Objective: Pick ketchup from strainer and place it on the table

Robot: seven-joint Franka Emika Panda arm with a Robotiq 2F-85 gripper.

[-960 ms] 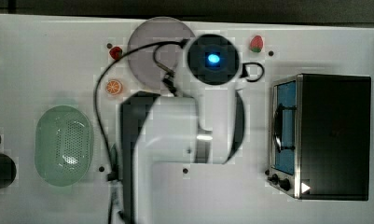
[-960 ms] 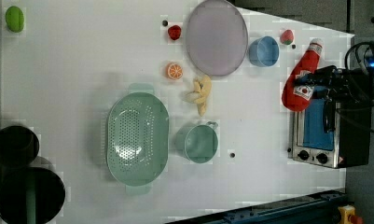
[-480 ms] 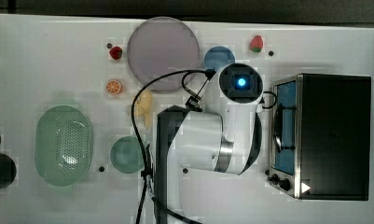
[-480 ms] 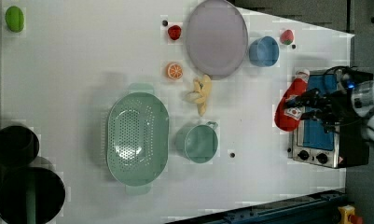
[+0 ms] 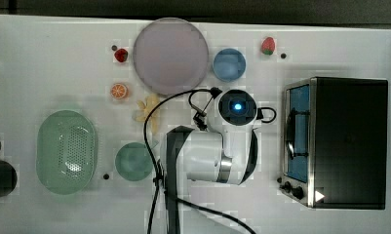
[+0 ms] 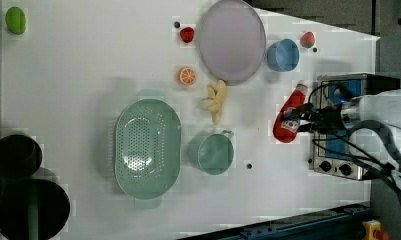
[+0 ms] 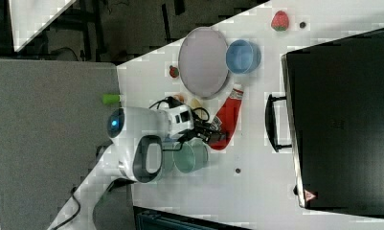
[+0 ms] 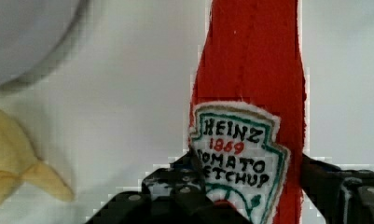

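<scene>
1. Ketchup point(image 6: 289, 116) sits clamped in the gripper point(image 6: 302, 118); the black fingers point(image 8: 175, 186) press its two sides at the white label, as the wrist view shows — a firm hold on the bottle's lower body.
2. The bottle lies with its white cap pointing away from the gripper toward the plate point(image 6: 231, 39) and the blue bowl point(image 6: 282, 54); whether it touches the table point(image 6: 88, 75) or hangs just above it, I cannot tell.
3. The strainer point(image 6: 147, 145) is well apart from the gripper, on the far side of the green cup point(image 6: 214, 152) at the left view's left; nothing lies in it.
4. The banana point(image 6: 214, 100) lies near the gripper, between it and the strainer; in the wrist view its yellow tip point(image 8: 17, 163) shows beside the bottle, not touching.
5. The toaster oven point(image 7: 338, 120) stands just beside the gripper on the side away from the strainer — in the right view the bottle point(image 7: 226, 122) lies between the arm point(image 7: 141, 139) and the oven's handle.
6. Beside the plate and the blue bowl: an orange slice point(image 6: 187, 76) and two strawberries point(image 6: 187, 34), point(image 6: 307, 39); a green lime point(image 6: 15, 20) lies far off at the table's corner.
</scene>
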